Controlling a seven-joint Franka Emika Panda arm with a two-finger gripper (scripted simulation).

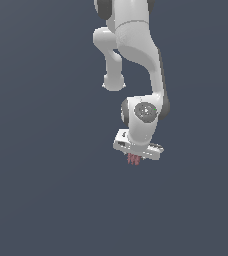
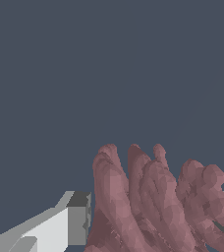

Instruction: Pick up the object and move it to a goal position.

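I read the step as carry. The gripper hung right of the exterior view's centre, its fingers wide apart around the dull-red ribbed object. No goal marker visible; next I needed a steady transfer.

White arm bent downward, wrist vertical. Gripper points straight down, fingers wide apart around the dull-red ribbed object.

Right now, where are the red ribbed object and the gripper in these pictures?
Red ribbed object [image 2: 153, 202], wrist view: middle of its lumpy ribs.
Gripper [image 1: 134, 159], exterior view: just under the white hand, where the object shows.
Fingers [image 2: 60, 226], wrist view: one finger's pale face.
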